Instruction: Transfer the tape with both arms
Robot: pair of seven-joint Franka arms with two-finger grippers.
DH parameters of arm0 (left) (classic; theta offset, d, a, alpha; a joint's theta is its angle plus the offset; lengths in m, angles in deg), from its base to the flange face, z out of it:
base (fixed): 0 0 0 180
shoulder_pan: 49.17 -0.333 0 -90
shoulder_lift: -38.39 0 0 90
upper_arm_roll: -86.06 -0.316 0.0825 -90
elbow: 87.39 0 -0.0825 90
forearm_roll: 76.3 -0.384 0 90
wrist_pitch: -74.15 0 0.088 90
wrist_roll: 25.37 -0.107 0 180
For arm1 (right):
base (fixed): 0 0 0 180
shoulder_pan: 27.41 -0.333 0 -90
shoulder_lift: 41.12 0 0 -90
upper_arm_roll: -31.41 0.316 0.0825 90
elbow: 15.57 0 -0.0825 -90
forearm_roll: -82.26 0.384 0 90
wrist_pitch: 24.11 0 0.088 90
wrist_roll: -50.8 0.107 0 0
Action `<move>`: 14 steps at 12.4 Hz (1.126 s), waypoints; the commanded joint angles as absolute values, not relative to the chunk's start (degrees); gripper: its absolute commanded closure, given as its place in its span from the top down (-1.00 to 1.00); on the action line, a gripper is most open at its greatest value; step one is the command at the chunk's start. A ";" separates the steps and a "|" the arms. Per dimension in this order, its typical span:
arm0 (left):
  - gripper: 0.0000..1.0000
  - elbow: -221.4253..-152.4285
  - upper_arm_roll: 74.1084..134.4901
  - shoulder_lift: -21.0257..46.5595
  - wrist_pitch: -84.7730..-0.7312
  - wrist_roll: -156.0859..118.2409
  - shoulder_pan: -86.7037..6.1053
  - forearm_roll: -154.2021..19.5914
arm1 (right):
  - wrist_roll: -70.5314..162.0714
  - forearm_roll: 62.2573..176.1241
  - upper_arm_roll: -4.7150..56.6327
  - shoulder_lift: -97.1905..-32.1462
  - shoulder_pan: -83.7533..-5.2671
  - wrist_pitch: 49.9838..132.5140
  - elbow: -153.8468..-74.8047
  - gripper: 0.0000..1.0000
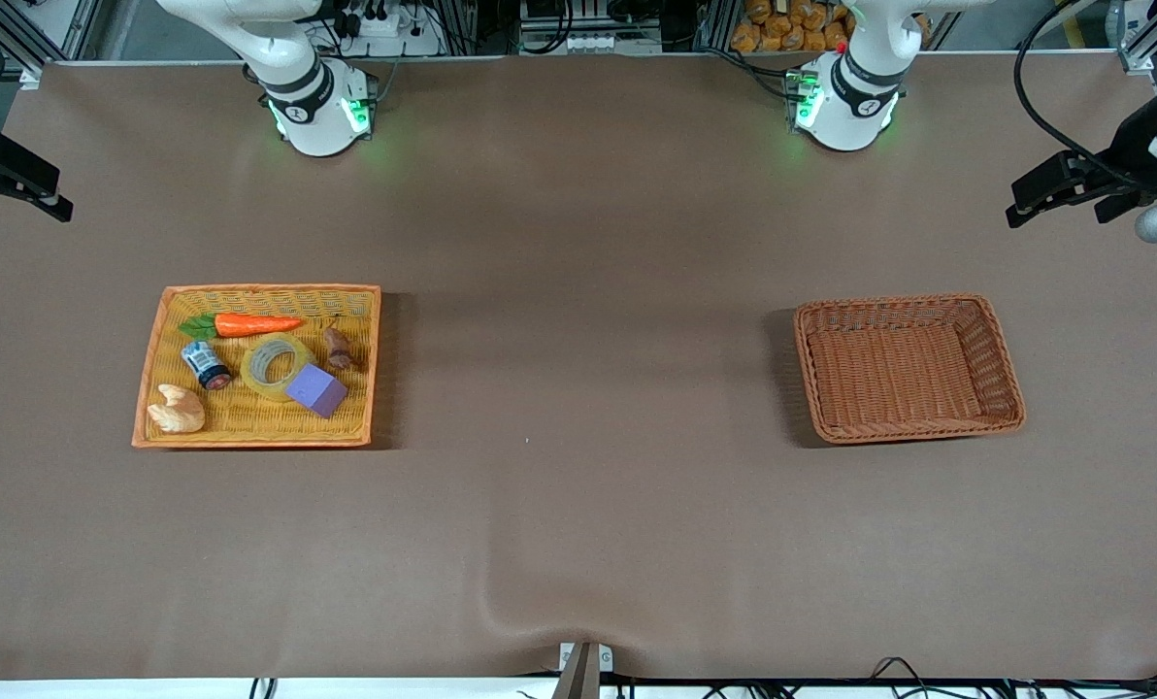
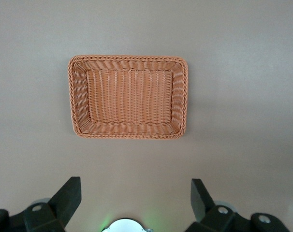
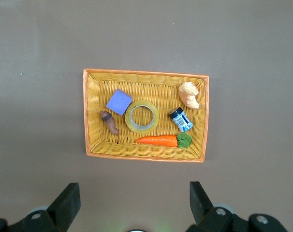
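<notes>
The tape [image 1: 278, 366], a translucent yellow ring with a pale core, is laid flat in the yellow tray [image 1: 154, 361], touched by the purple cube [image 1: 316, 390].

The front view looks down from high across the table [image 1: 578, 544], facing both bases. Each wrist view looks straight down from well above, between spread fingers [image 2: 64, 195]: left over the brown basket [image 2: 79, 96], right over the yellow tray [image 3: 88, 116] (both shared with the front view).
</notes>
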State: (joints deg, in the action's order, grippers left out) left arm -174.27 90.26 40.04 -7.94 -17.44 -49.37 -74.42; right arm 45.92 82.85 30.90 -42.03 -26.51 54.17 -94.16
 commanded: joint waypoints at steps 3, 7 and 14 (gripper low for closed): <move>1.00 -172.64 90.11 39.27 -6.63 -18.52 -49.88 -73.84 | 46.85 83.05 30.97 -41.91 -26.27 54.99 -94.58 1.00; 1.00 -173.17 88.96 39.27 -6.71 -18.60 -49.96 -73.84 | 46.67 82.34 30.97 -41.91 -26.18 55.26 -94.14 1.00; 1.00 -173.61 89.14 39.53 -6.71 -17.99 -50.14 -75.24 | 45.97 83.13 31.06 -42.26 -26.45 54.64 -94.58 1.00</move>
State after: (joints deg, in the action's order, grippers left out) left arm -174.29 88.90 39.66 -7.87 -17.44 -49.84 -74.54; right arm 45.95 82.83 30.94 -42.05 -26.55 54.97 -94.42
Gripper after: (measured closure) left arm 0.000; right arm 0.000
